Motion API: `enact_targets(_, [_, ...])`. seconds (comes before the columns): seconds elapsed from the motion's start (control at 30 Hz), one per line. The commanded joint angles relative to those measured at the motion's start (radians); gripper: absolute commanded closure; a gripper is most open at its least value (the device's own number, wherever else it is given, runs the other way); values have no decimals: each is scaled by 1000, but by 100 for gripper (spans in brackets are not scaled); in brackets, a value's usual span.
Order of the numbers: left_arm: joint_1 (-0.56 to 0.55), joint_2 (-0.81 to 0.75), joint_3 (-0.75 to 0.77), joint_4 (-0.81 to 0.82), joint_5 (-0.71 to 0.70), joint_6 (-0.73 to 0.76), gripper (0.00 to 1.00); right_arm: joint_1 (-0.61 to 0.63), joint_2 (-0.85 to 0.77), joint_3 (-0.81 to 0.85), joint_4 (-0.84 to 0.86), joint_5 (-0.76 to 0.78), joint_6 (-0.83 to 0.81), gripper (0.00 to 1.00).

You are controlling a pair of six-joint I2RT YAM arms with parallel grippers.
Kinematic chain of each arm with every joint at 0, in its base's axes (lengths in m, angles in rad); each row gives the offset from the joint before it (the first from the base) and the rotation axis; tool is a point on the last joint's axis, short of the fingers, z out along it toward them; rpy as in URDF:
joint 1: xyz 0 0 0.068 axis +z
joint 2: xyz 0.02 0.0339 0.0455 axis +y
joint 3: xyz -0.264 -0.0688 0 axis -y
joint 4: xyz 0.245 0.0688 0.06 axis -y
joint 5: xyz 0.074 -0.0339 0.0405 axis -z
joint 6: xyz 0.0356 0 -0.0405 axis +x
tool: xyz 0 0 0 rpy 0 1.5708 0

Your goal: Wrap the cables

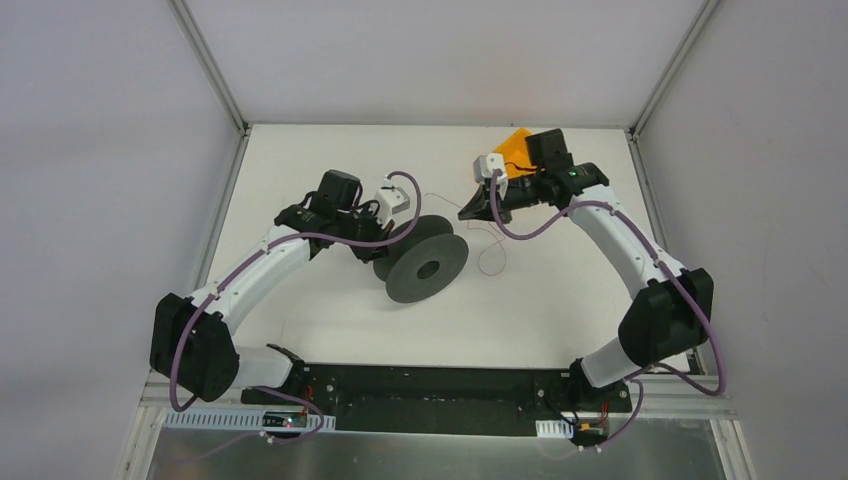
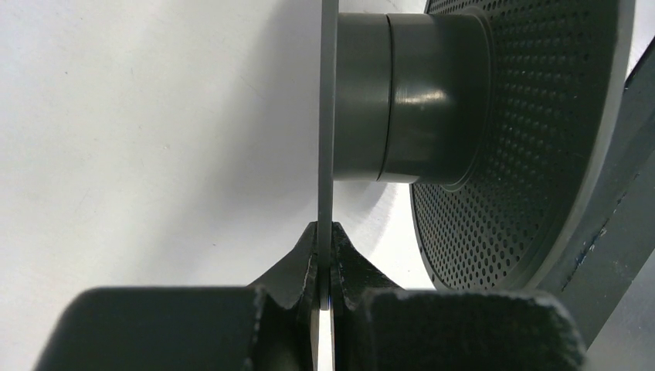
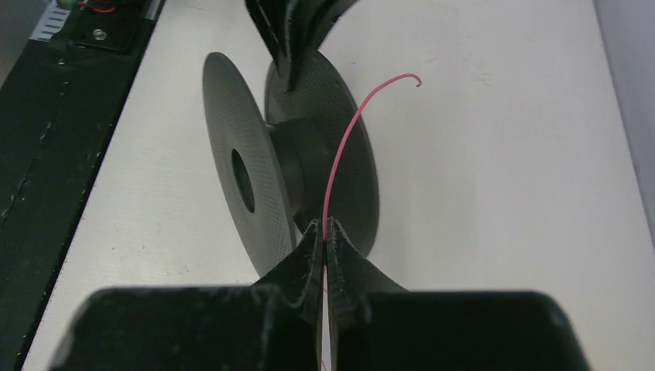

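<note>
Clamping the spool (image 2: 525, 116) by its flange (image 2: 327, 116), the left gripper (image 2: 325, 270) steadies it; the right gripper (image 3: 325, 232), toward one o'clock, pinches the cable (image 3: 344, 147), probably ready to loop round the bare hub (image 2: 409, 93).

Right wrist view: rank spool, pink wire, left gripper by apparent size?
1. spool: largest.
2. left gripper: cropped by the top edge and farther off, so only roughly placed.
3. pink wire: thread-thin, pinched in the right gripper.
</note>
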Motion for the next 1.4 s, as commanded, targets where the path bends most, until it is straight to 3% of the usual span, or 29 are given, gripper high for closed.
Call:
enact_targets(0.0, [-4, -7, 12, 71, 40, 4, 100, 63, 65, 79, -141, -80, -239, 100])
enact_targets(0.13, [-4, -16, 10, 82, 34, -8, 97, 85, 157, 180, -390, -88, -437, 100])
enact_targets(0.4, [-3, -42, 14, 128, 13, -81, 73, 97, 251, 250, -485, -88, -542, 100])
enact_targets(0.53, [-2, -58, 20, 141, 4, -130, 67, 102, 283, 285, -522, -66, -566, 100])
enact_targets(0.83, [35, -69, 19, 144, 8, -222, 68, 123, 303, 300, -566, -64, -617, 100])
enact_targets(1.07, [39, -63, 16, 143, 21, -231, 82, 136, 262, 275, -555, -68, -608, 100])
enact_targets(1.37, [38, -78, 13, 143, 31, -234, 74, 149, 255, 267, -523, -56, -575, 100])
